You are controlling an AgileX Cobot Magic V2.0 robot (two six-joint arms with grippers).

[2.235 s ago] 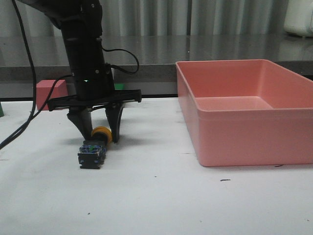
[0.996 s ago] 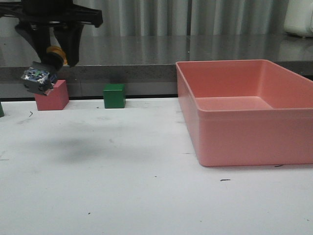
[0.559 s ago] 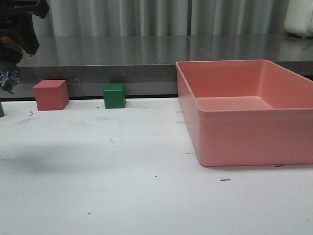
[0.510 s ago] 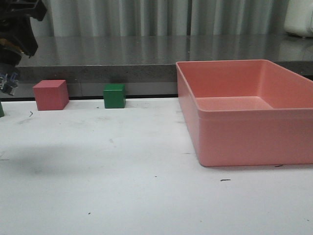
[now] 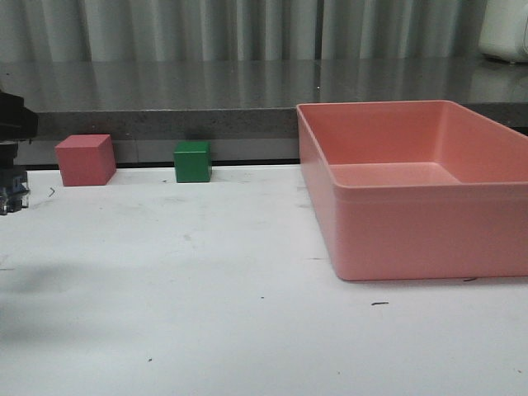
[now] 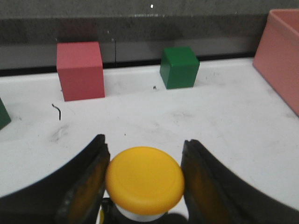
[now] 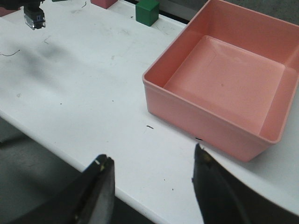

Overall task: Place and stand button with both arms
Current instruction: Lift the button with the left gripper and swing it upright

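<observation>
My left gripper [image 6: 145,141] is shut on the button's yellow mushroom cap [image 6: 145,179], which fills the gap between the two fingers [image 6: 91,175]. In the front view only a sliver of this gripper [image 5: 10,124] shows at the far left edge, with the button's dark boxy base [image 5: 13,195] hanging below it, well above the white table. In the right wrist view the button's base [image 7: 34,17] shows far off at the table's far left. My right gripper [image 7: 152,154] is open and empty, high over the table's front edge.
A large pink bin [image 5: 421,186] stands on the right of the white table [image 5: 206,272]. A pink cube [image 5: 85,159] and a green cube [image 5: 192,161] stand at the back left against the dark wall ledge. A dark green object [image 6: 3,114] lies at the far left.
My left gripper lifted the button off the table's middle left, carried it up and to the left, and has now come down at the far left edge of the front view.
</observation>
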